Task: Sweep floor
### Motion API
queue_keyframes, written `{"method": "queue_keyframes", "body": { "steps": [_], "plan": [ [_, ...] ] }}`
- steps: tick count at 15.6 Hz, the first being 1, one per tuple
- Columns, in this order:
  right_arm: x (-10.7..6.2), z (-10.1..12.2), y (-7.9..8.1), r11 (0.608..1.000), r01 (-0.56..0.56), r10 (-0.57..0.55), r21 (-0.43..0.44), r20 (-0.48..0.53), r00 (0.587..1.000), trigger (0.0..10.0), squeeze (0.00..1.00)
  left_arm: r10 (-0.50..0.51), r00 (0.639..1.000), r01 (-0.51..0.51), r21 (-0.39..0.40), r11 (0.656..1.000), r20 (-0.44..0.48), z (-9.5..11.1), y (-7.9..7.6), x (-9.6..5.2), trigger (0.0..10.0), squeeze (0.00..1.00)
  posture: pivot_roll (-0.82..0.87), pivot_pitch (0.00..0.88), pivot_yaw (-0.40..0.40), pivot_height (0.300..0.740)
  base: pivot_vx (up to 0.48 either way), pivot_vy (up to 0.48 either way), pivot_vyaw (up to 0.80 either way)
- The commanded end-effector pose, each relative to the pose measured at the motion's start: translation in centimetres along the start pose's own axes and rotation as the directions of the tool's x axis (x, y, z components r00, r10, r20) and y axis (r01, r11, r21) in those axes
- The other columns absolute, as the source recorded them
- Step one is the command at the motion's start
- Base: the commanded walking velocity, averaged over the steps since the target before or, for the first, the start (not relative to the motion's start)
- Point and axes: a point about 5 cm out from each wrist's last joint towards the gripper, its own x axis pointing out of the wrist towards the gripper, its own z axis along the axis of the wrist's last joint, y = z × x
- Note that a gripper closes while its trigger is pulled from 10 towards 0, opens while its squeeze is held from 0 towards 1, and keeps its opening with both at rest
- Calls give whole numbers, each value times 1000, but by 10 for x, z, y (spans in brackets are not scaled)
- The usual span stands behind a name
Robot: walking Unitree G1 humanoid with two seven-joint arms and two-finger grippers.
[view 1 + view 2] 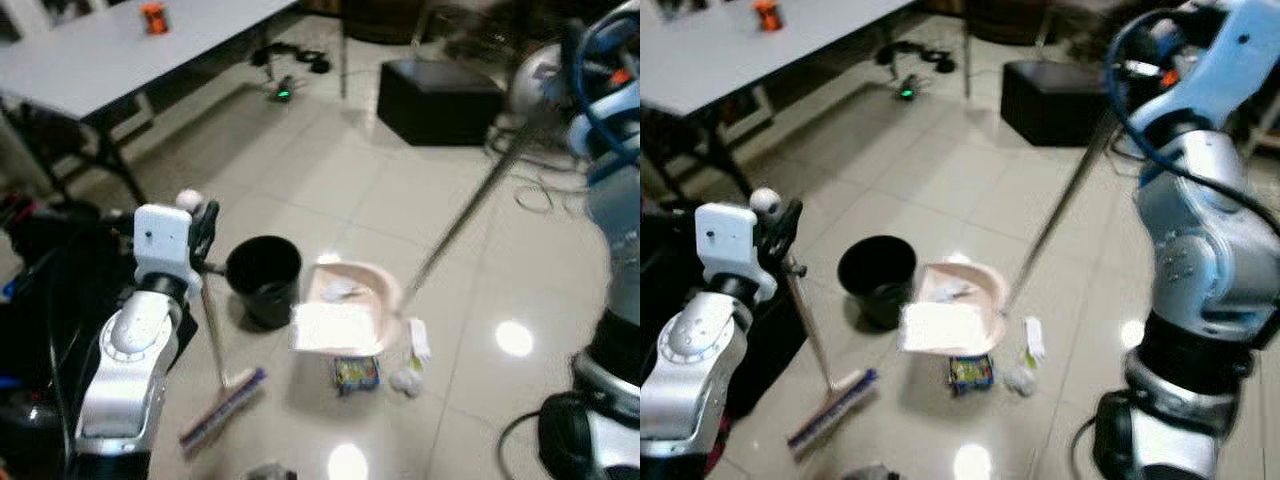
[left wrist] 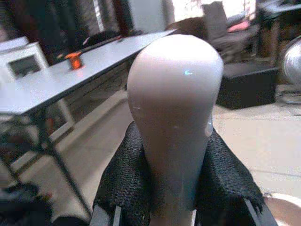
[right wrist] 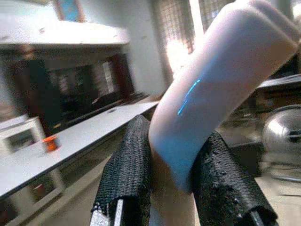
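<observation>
Two claws are at work, each clamped on a handle. The left claw (image 1: 203, 225) is closed around the rounded top of the broom (image 1: 222, 405), whose thin stick runs down from the claw to a brush head resting on the tiled floor (image 1: 300, 170), below and a little right of the claw. In the left wrist view the black finger pads (image 2: 123, 176) press both sides of the pale knob. Behind this claw, up and to its left, stands the counter (image 1: 90, 60) with a small orange object (image 1: 152, 17) on it.

Just right of the left claw a black bin (image 1: 265, 280) stands upright on the floor. Right of the bin the pink dustpan (image 1: 345, 300) is held up off the floor, with white paper in it. In front of the dustpan, on the tiles, sit a small coloured packet (image 1: 355, 373) and some white scraps (image 1: 412, 355), near each other.

A long thin handle rises from the dustpan's right edge up to the right claw (image 1: 1120, 95), which is high and far over from the left one. In the right wrist view its fingers (image 3: 129, 174) are shut on the pale grip of that handle. A black box (image 1: 440, 100) sits on the floor beyond the dustpan, below the right claw.
</observation>
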Motion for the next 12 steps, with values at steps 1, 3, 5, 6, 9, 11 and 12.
{"method": "queue_keyframes", "body": {
  "steps": [1, 3, 5, 6, 9, 11, 12],
  "plan": [
    [1, 9, 10, 998, -54, 53, 24, 49, 997, 10000, 0, 37, 999, -38, 37, 999, 31, 7, 8, 0, 10000, 0, -25, 44, 46, 740, 368, 0, 800],
    [3, 8, 12, 997, -62, 60, 40, 49, 997, 10000, 0, 53, 998, -54, 40, 998, 32, 7, 10, -2, 10000, 0, -19, 45, 37, 740, 368, 0, 709],
    [4, 7, 11, 996, -55, 52, 66, 52, 997, 10000, 0, 59, 998, -60, 39, 997, 28, 6, 11, -5, 10000, 0, -16, 46, 32, 740, 368, 0, 0],
    [5, 6, 10, 996, -51, 47, 71, 50, 998, 10000, 0, 60, 998, -61, 38, 997, 28, 6, 11, -5, 10000, 0, -15, 45, 31, 740, 368, 0, 0],
    [5, 7, 9, 996, -44, 40, 74, 57, 998, 10000, 0, 61, 998, -62, 38, 997, 27, 6, 10, -3, 10000, 0, -17, 46, 39, 740, 369, 0, 0],
    [5, 7, 7, 997, -33, 29, 72, 62, 998, 10000, 0, 57, 998, -58, 37, 998, 29, 6, 9, -2, 10000, 0, -19, 44, 43, 740, 364, 0, 0],
    [5, 7, 6, 997, -25, 21, 70, 66, 998, 10000, 0, 53, 998, -54, 36, 998, 30, 7, 8, -1, 10000, 0, -19, 45, 41, 740, 371, 0, 0]
  ]
}}
